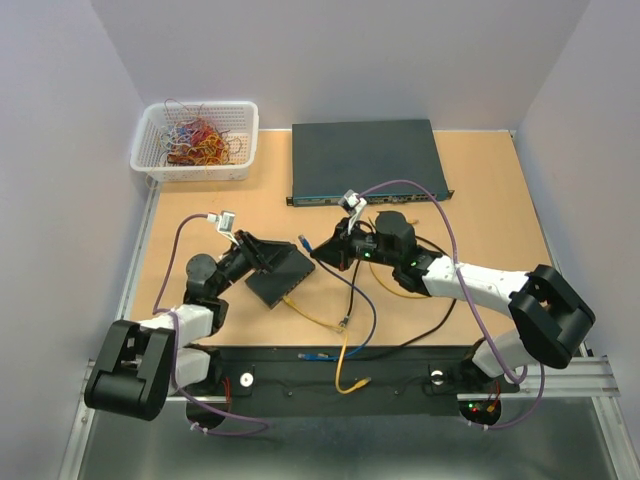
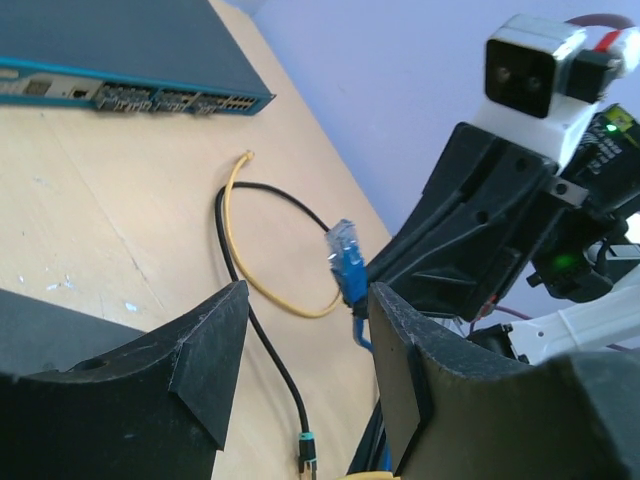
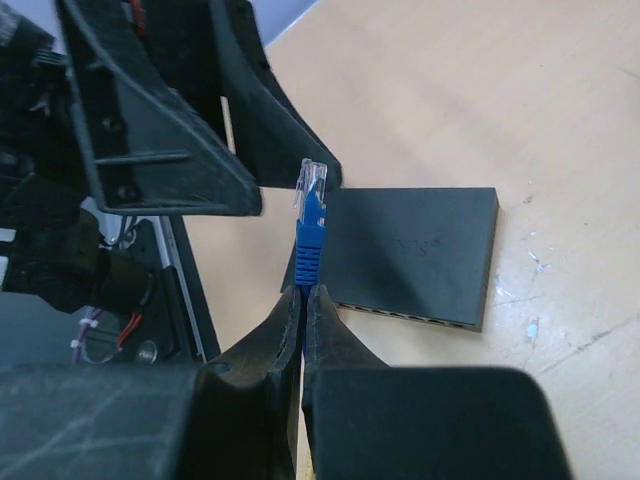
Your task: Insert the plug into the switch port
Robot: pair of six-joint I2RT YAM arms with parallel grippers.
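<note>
Where the two arms meet: centre of the overhead view, above the light wooden tabletop (image 1: 490,210). One arm enters from the lower left of the frame, the other from the lower right.
Right gripper (image 3: 302,300): jaws pressed fully together, pinching the blue cable just under the plug's boot.
Blue plug (image 3: 311,200): stands straight up out of the right jaws at the centre of the right wrist view, clear tip uppermost. It is held in the air and sits in no socket.
Small black box (image 3: 415,250): lies flat on the tabletop, centre right of the right wrist view. Its upper left corner is hidden behind a finger of the other arm.
Switch port (image 3: 400,312): one of a row of small sockets along the box's long edge, the edge nearest the bottom of that frame. The plug shows near the left end of the row, apart from it.
Left gripper (image 2: 310,290): jaws stand apart with nothing between them. No finger touches the box.
Rack switch (image 1: 365,160): dark grey-blue, top centre of the overhead view, well apart.
Basket (image 1: 195,140): white, upper left, full of coloured wires.
Loose cables: a yellow cable (image 2: 228,220) and a black cable (image 2: 262,335) lie on the tabletop, seen through the left jaws' gap.
</note>
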